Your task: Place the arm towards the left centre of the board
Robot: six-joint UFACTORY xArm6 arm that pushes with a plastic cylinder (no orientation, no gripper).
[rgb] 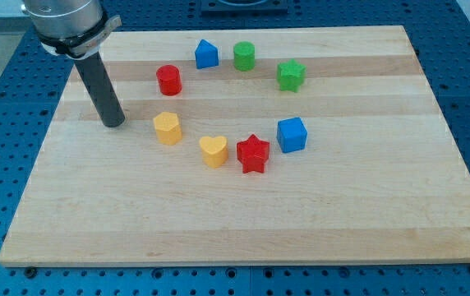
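My dark rod comes down from the view's top left, and my tip (113, 122) rests on the wooden board (243, 214) at its left side, about mid-height. The nearest block is the yellow hexagon block (168, 128), a short way to the right of my tip and not touching it. The red cylinder (169, 80) stands up and to the right of my tip.
Further right lie a yellow heart (214, 151), a red star (253, 154) and a blue cube (292, 135). Near the view's top are a blue house-shaped block (207, 54), a green cylinder (245, 56) and a green star (291, 75).
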